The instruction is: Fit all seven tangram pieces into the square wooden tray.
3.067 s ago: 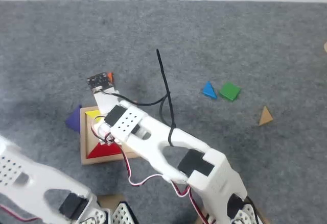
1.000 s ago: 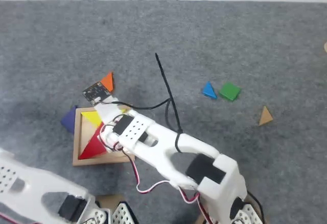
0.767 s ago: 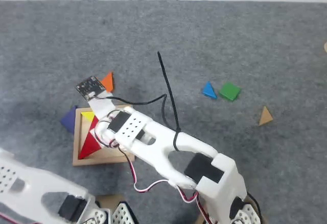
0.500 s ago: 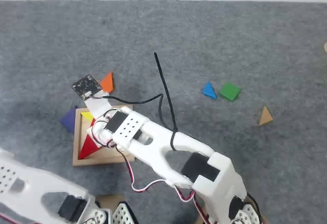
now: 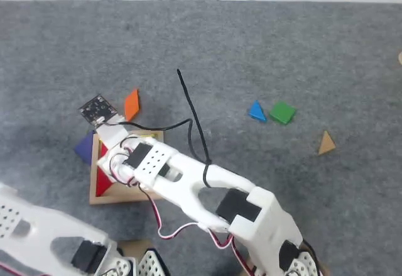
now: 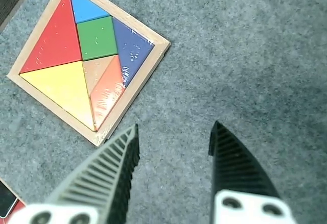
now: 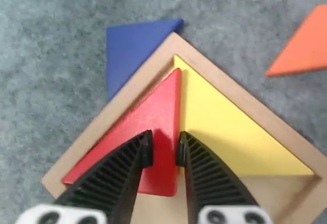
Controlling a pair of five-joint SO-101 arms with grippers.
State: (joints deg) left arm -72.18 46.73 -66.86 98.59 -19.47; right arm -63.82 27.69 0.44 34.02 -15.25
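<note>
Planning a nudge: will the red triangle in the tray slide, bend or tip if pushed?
The red triangle looks flat and solid, so probably stiff and not apt to roll. Its painted face looks smooth, so it may slip in a pinch. The tray rim beside it would likely stop a push.

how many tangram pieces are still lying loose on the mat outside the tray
5: orange piece beyond the tray, dark blue piece beside its corner, and blue triangle, green square and tan triangle farther off. None look hidden.

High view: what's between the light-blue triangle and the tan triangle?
The green square, close beside the light-blue triangle; then bare carpet to the tan triangle, in the high view.
</note>
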